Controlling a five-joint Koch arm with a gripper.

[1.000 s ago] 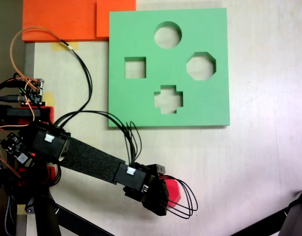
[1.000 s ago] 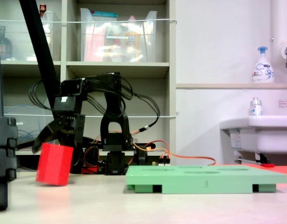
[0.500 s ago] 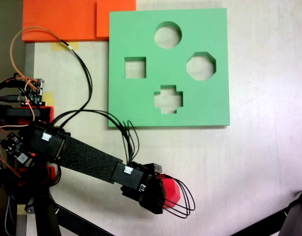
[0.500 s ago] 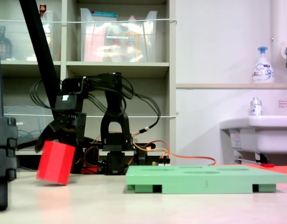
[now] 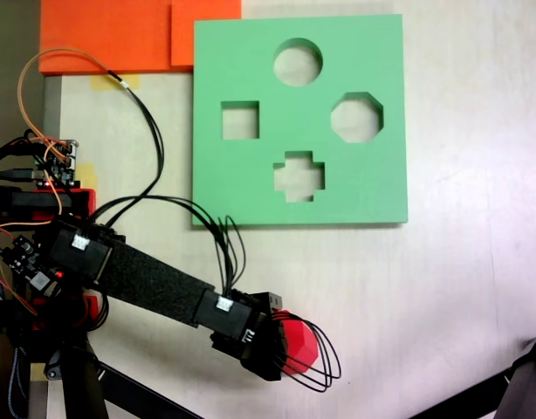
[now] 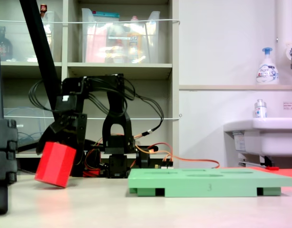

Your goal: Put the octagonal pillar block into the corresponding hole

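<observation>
Since a second ago, gripper and block have shifted slightly toward the lower left in a fixed view, well apart from the hole in the board. Seen side-on, jaws pinch the tilted block, one corner near the table.

Black arm with looping black cables, white motor labels, possibly textured link covering.

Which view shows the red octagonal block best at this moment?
The low side-on fixed view: the octagonal pillar block shows whole and tilted under the gripper. In the top-down fixed view the block is partly covered by the gripper and cables.
</observation>
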